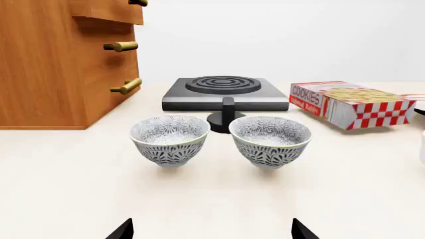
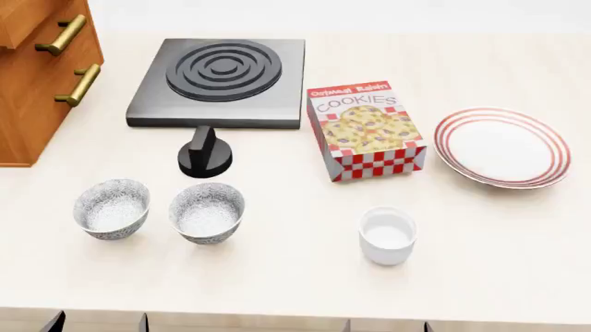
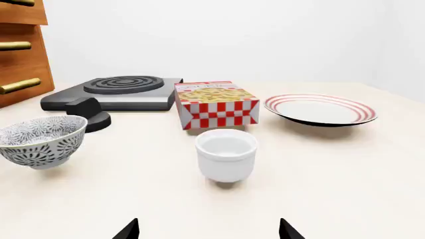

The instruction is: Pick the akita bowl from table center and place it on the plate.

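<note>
Legible print only on the box (image 2: 367,130), lying flat on the table, ahead of the right claw (image 3: 208,230) and past the white cup (image 3: 226,154). Top face, head view: "Oatmeal Raisin" in small letters, "COOKIES" below in large letters. Side face, left wrist view: "COOKIES" again; line beneath too blurred to read. No other text, numbers or signs legible.

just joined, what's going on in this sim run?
Nothing is being handled yet. Two speckled bowls sit side by side near the front of the table; the akita bowl nearer table centre is the one to move, its twin beside it. The plate lies bare at the far right, past the cookie box and the white cup. Both end effectors, left and right, are open and hold nothing, short of the dishes.
</note>
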